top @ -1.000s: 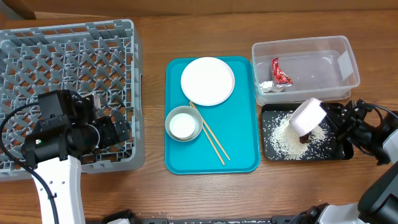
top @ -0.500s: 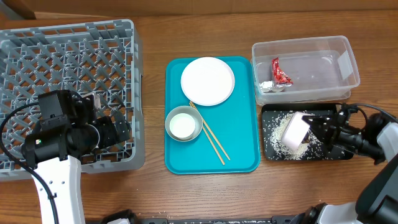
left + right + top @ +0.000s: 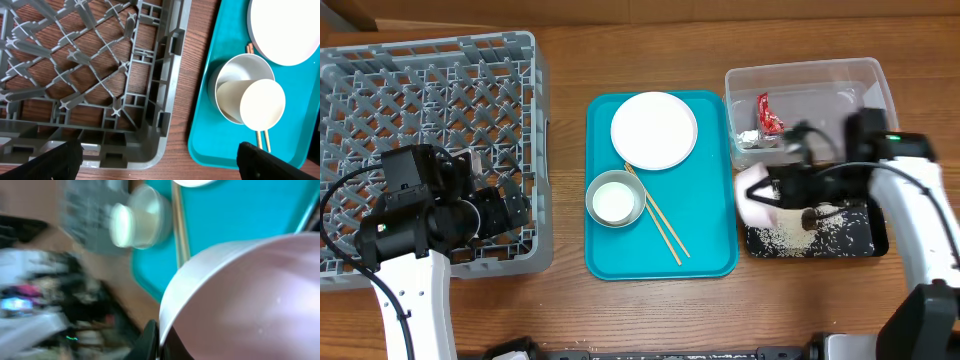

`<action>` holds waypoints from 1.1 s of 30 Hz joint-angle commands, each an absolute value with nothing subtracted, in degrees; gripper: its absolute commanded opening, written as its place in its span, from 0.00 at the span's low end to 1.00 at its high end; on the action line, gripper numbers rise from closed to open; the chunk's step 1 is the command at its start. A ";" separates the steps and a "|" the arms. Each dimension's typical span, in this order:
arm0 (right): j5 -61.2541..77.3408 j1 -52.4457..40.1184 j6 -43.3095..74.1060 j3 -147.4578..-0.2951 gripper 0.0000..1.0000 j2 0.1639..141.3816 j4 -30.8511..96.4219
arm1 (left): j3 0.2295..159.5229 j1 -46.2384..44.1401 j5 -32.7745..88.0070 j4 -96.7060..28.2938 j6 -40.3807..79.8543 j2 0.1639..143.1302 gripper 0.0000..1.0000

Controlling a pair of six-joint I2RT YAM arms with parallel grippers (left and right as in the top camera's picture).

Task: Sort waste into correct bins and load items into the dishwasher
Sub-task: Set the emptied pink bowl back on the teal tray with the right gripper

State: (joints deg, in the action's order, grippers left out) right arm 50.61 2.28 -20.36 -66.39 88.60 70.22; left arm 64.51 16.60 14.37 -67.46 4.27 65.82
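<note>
Wooden counter (image 3: 570, 60) carries it all; your right pincer (image 3: 782, 190) is clamped on the small white bowl, tilted over the left edge of the shallow black rectangular tray (image 3: 865, 235); the big grey plastic dish rack (image 3: 430, 80) lies well to its left, nearer your empty, spread left pincer (image 3: 159, 162).

A brown wooden table (image 3: 570, 50)
Grey plastic rack (image 3: 430, 90) at nine o'clock, teal tray (image 3: 705, 230) centre, clear tub (image 3: 820, 110) and black tray (image 3: 855, 235) at three.
</note>
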 commanded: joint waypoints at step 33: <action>7.75 -33.80 6.24 -76.49 0.46 96.29 46.61 | 65.52 16.82 14.50 -67.22 3.20 65.89 1.00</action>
State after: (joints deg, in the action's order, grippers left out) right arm 8.29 -33.78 6.02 -69.97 100.88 45.50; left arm 64.51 16.60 14.37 -67.46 4.29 65.82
